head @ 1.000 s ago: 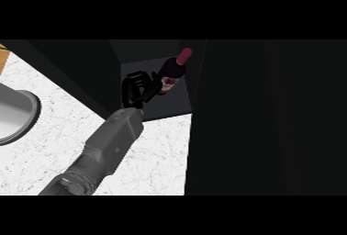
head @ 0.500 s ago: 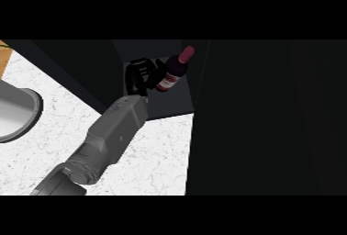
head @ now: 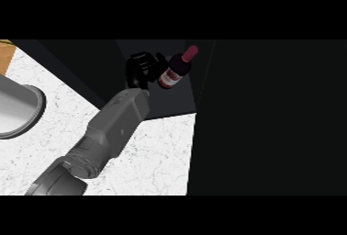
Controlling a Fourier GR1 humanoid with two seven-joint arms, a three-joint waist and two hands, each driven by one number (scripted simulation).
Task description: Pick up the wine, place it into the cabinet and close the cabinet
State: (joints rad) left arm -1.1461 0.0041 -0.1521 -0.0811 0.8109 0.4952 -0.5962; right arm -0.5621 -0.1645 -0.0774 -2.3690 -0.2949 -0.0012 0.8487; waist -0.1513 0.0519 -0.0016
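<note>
1. Over the last second your left hand drove further toward twelve o'clock. It moved beside the wine bottle in the dark cabinet, and the grey forearm stretched out behind it across the white counter.
2. The fingers were open beside the bottle, at its nine o'clock side. The hand was no longer holding it, at most touching it.
3. The bottle sat tilted, its dark red cap leaning toward one o'clock and its pale label facing you. It lay inside the cabinet opening, just beside the dark panel at three o'clock, which I took for the cabinet's door or side wall.
4. You could not tell from this view whether the bottle's base had met the cabinet floor; the interior was too dark.
5. Your right hand did not show at all.
6. A grey round vessel stood on the counter at nine o'clock, well apart from the arm.
7. My reading: placing was nearly done. Drawing the hand out and shutting the cabinet remained.
</note>
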